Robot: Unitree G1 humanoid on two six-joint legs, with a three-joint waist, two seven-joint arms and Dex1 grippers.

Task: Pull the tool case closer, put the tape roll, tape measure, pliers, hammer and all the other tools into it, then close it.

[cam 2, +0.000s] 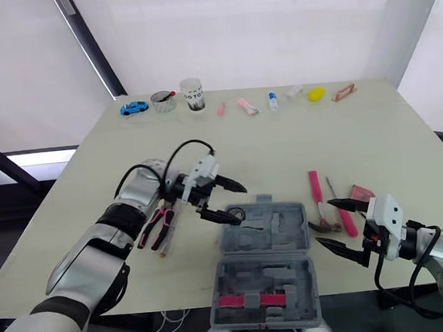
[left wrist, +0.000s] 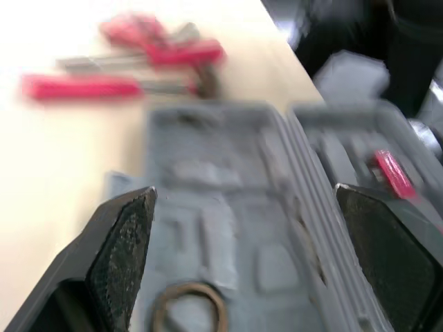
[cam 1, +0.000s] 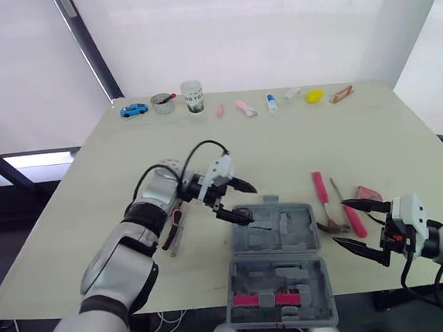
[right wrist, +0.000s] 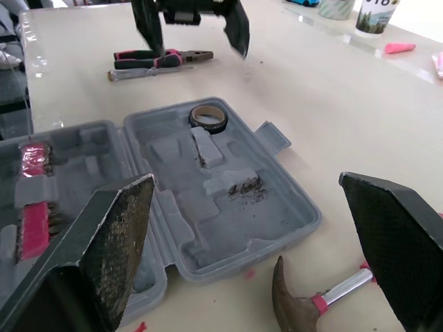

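**Right wrist view: tape roll sat in the open case**

The grey tool case point(right wrist: 228, 232) lay open on the surface point(cam 1: 282, 145), both halves flat. The tape roll point(right wrist: 208, 118) sat in a moulded recess of the far half, close to its left corner. The near half held a pink-red tool point(cam 1: 276, 298) in its slots. The left gripper point(cam 1: 250, 203) hung at the case's far left corner, fingers spread apart and holding nothing. The right gripper point(cam 1: 340, 221) was likewise spread wide and empty, just off the case's right side. The hammer point(right wrist: 294, 304) lay outside the case on the right. The pliers point(cam 2: 158, 227) lay outside on the left, a screwdriver point(right wrist: 138, 71) just beside them.
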